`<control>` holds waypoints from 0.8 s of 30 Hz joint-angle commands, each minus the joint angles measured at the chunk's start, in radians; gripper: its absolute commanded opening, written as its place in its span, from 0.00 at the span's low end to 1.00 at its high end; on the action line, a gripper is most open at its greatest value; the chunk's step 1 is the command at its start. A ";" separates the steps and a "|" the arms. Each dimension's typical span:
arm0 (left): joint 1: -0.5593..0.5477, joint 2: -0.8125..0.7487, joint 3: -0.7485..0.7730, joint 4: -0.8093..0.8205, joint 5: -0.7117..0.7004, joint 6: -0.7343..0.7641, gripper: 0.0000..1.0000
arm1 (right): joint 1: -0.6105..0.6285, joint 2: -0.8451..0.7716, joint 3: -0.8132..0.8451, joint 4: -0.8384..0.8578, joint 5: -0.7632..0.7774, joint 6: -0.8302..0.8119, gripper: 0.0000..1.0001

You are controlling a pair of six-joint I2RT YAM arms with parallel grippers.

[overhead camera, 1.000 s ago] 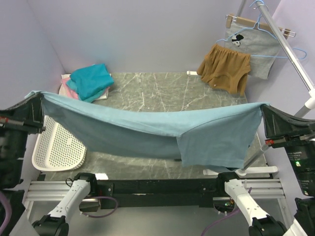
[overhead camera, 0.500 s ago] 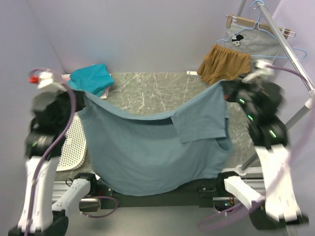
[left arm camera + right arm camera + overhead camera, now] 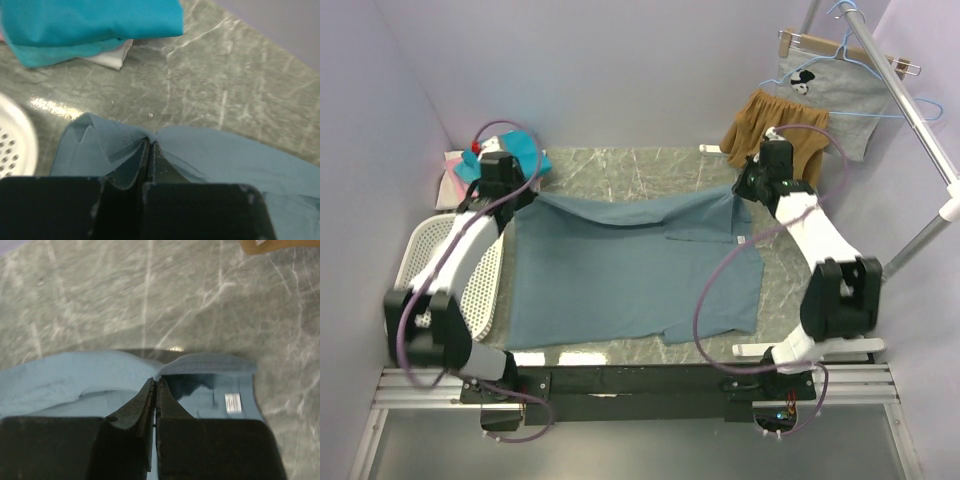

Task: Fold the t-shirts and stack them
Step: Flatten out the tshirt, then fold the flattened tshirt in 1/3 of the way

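The grey-blue tee (image 3: 630, 270) lies spread across the middle of the table (image 3: 640, 165), its near hem towards my arm bases and its far edge drawn into a shallow sag between my two pincers. One sleeve lies folded inward over the body on the right side. My left pincer (image 3: 523, 196) is pressed together on the far left corner of the tee; in the left wrist view the cloth (image 3: 215, 155) gathers into pleats at the closed tips (image 3: 150, 145). My right pincer (image 3: 744, 190) pinches the far right corner in the same way; in the right wrist view the fabric (image 3: 65, 377) folds over the shut tips (image 3: 156, 385), and a small white label (image 3: 232, 402) shows on the inner side. Beyond the left pincer, in the far left corner, a folded teal tee (image 3: 90, 22) rests on a white tee (image 3: 107, 55). A white perforated basket (image 3: 480, 290) lies along the tee's left edge. Mustard shorts (image 3: 790, 125) and a grey printed garment (image 3: 840, 90) hang at far right.
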 commanded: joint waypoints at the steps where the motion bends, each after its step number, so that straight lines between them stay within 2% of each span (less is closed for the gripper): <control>1: 0.005 0.184 0.118 0.119 0.006 -0.022 0.01 | -0.048 0.148 0.141 0.085 -0.010 0.015 0.00; 5: 0.004 0.351 0.166 0.149 -0.015 -0.026 0.01 | -0.076 0.251 0.249 0.073 -0.041 0.010 0.00; 9: 0.002 0.414 0.170 0.159 -0.032 -0.006 0.01 | -0.076 0.317 0.293 0.042 -0.073 -0.001 0.00; 13: -0.008 0.409 0.147 0.114 -0.073 -0.011 0.01 | -0.102 0.288 0.249 0.033 -0.098 -0.001 0.00; 19: -0.024 0.324 -0.004 0.086 -0.202 -0.032 0.01 | -0.101 0.190 0.114 0.011 -0.113 -0.005 0.00; 20: -0.024 0.322 -0.023 0.096 -0.208 -0.032 0.01 | -0.102 0.191 0.103 0.014 -0.104 -0.011 0.04; 21: -0.024 0.323 -0.040 0.108 -0.208 -0.032 0.01 | -0.102 0.199 0.099 0.010 -0.086 -0.016 0.11; 22: -0.024 0.337 -0.055 0.116 -0.208 -0.035 0.01 | -0.101 0.210 0.108 -0.002 -0.078 -0.022 0.25; 24: -0.028 0.353 -0.067 0.148 -0.178 -0.040 0.01 | -0.101 0.239 0.114 -0.031 -0.038 -0.022 0.44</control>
